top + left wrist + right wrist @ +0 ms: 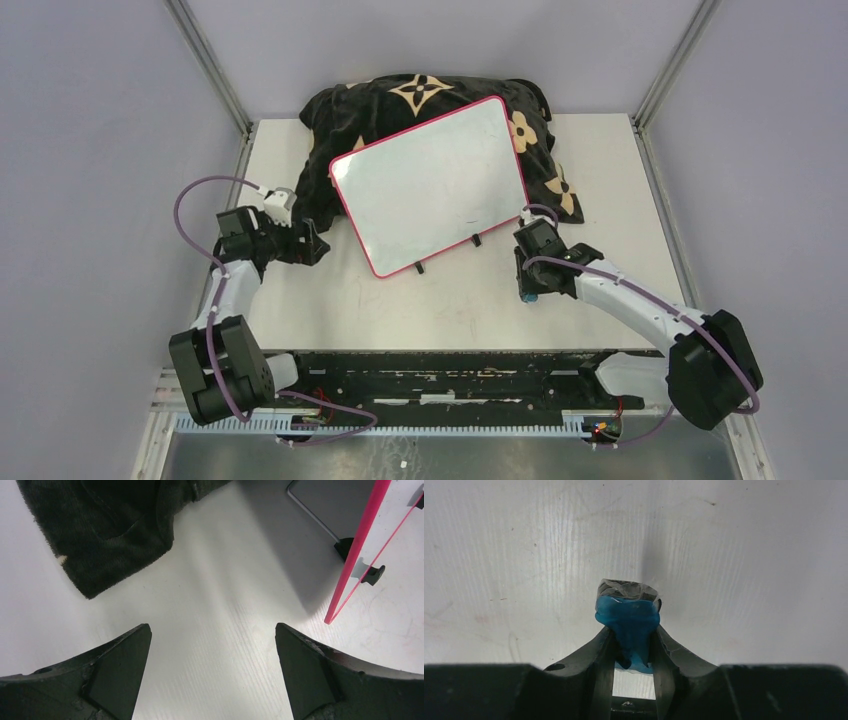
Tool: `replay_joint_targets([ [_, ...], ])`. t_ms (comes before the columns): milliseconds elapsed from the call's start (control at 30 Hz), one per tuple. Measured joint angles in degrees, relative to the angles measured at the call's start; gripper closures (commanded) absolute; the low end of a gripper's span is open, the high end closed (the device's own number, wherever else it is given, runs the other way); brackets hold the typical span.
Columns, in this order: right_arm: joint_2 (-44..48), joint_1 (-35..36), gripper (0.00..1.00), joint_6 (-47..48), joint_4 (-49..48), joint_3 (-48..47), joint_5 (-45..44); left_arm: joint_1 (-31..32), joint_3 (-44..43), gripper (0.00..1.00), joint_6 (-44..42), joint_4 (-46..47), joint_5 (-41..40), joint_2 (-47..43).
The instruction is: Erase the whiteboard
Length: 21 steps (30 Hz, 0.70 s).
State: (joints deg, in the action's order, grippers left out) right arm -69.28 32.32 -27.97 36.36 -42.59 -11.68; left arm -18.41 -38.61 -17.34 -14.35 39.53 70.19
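**Pinching a blue eraser just off the whiteboard's lower right corner**

The right gripper (pixel 631 639) has its two dark fingers (pixel 599 652) pressed in on a small blue eraser (pixel 629 612). The eraser's grey-wrapped tip sticks out past the fingers toward the white table (pixel 524 555); whether it touches the surface cannot be told. In the top view this gripper sits just beside the lower right corner of the whiteboard (pixel 430 185), a large white rectangular board with a thin pink-red rounded frame.

The left gripper (pixel 212 627) has its fingers (pixel 120 660) spread wide over bare tabletop. It hovers near the whiteboard's lower left side, apart from the frame.

The whiteboard stands tilted on two small black feet (pixel 420 268). Its top edge leans back on a black plush cushion with tan flower motifs (pixel 420 92) behind it. The board's face looks white, with only a faint mark.
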Motion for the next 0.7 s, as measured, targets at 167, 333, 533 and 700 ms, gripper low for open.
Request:
replay_joint_targets([
  [167, -3.2, 0.0, 0.4, -0.3, -1.6, 1.9, 1.7, 0.0, 1.7, 0.01, 0.6, 4.0, 0.1, -0.6],
  [333, -5.0, 0.0, 0.16, -0.5, -2.9, 2.7, 4.0, 0.0, 3.6, 0.01, 0.6, 6.5, 0.7, -1.9],
  [533, -1.6, 0.3, 0.0, -0.8, -2.7, 2.7, 3.1, -0.3, 7.3, 0.0, 1.0, 9.9, 0.5, -6.3],
  [700, 2.9, 0.3, 0.0, 0.1, 0.8, -0.5, -2.6, -0.6, 9.0, 0.0, 1.9, 12.0, -0.5, -7.6],
])
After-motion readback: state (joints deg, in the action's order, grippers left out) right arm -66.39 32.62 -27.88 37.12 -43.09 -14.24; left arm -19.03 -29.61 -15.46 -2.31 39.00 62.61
